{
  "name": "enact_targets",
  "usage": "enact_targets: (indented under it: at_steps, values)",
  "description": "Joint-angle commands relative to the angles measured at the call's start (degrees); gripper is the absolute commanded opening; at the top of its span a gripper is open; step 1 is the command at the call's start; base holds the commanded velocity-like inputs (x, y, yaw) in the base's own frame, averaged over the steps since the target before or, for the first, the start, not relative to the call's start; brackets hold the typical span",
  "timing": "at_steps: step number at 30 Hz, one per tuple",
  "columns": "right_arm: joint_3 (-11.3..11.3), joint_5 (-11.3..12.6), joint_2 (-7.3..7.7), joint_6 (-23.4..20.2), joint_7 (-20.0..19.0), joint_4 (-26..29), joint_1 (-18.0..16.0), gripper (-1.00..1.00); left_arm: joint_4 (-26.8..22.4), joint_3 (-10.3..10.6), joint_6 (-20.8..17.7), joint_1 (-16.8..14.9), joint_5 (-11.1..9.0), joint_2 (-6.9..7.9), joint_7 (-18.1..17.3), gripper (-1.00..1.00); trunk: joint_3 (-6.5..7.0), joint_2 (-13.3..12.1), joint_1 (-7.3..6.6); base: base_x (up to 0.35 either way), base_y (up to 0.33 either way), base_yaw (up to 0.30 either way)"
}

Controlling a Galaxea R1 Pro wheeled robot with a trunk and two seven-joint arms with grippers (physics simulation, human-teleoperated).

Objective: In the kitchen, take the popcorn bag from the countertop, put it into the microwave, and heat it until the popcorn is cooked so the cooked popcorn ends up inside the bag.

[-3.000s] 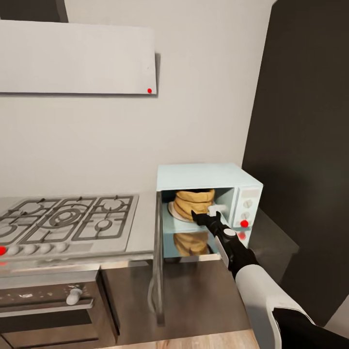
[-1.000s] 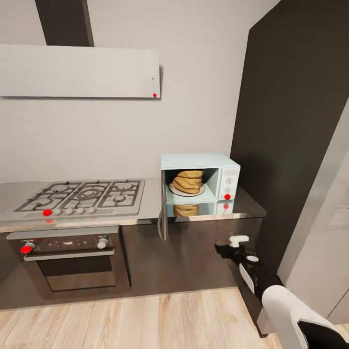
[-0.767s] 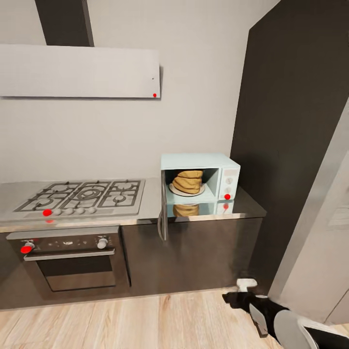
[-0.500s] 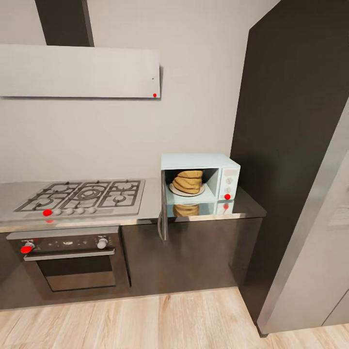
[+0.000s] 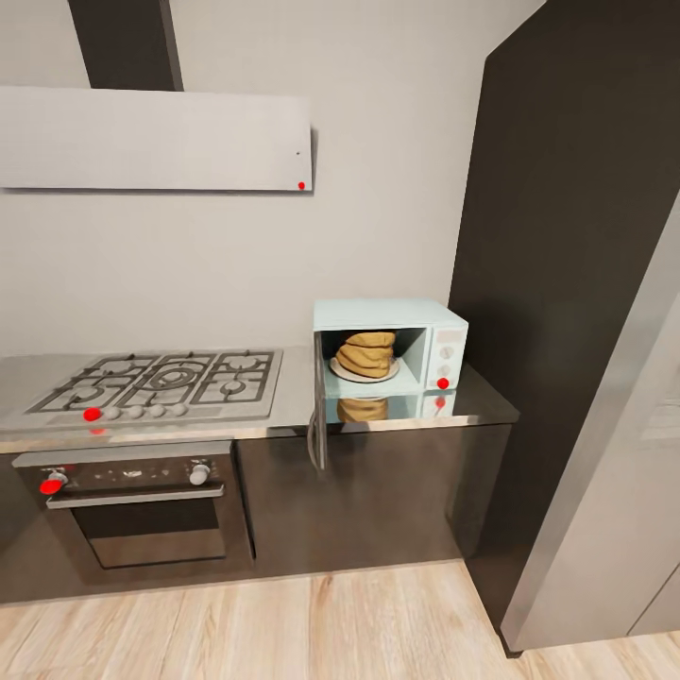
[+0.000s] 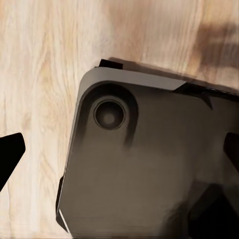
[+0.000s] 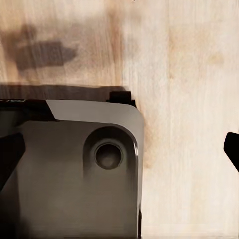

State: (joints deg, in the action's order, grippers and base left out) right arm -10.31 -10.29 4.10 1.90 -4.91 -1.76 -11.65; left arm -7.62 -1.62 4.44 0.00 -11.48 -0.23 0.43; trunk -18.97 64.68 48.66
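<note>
Popcorn is what this is all about, but take the room from the biggest thing down: a tall dark cabinet point(image 5: 567, 283) fills the 3 o'clock side, the wood floor point(image 5: 283, 623) runs along 6 o'clock, and the grey countertop point(image 5: 293, 397) crosses the middle with a gas hob point(image 5: 161, 378) at 9 o'clock over a built-in oven point(image 5: 142, 510). At the counter's right end sits the microwave point(image 5: 382, 316), its door point(image 5: 316, 425) swung wide open toward me. Inside, on the white plate point(image 5: 345, 371), stands the popcorn bag point(image 5: 368, 352), upright and crumpled.

Both wrist cameras look straight down at the floor and the grey robot base point(image 6: 149, 164). The left gripper point(image 6: 119, 154) and the right gripper point(image 7: 119, 154) each show dark fingertips point(image 6: 10, 152) far apart at the picture's edges, so both are spread wide and carrying nothing.

I judge the loading done and the closing step in hand. Next the door must be pushed shut from its outer edge, an arm coming up from below to sweep it closed, then the red button point(image 5: 442, 382) pressed
</note>
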Motion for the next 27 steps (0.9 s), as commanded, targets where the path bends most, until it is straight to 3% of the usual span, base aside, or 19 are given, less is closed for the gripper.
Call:
enact_targets:
  at_steps: [1, 13, 27]
  values:
    - [-0.50, -0.58, -0.01, 0.29, -0.11, -0.17, 0.07, 1.00, 0.14, -0.06, 0.12, -0.02, -0.16, -0.05, 0.03, 1.00, -0.05, 0.04, 0.01, 0.131, 0.000, 0.000]
    - [-0.46, -0.66, -0.15, 0.30, -0.18, -0.17, 0.31, 1.00, 0.32, -0.14, 0.17, 0.00, -0.15, 0.00, 0.01, 1.00, -0.05, 0.04, 0.01, 0.103, 0.000, 0.000]
    - [-0.48, -0.70, -0.06, 0.38, -0.13, -0.17, 0.31, 1.00, 0.32, -0.23, 0.18, -0.02, -0.30, 0.14, 0.01, 1.00, -0.05, 0.04, 0.01, 0.223, 0.000, 0.000]
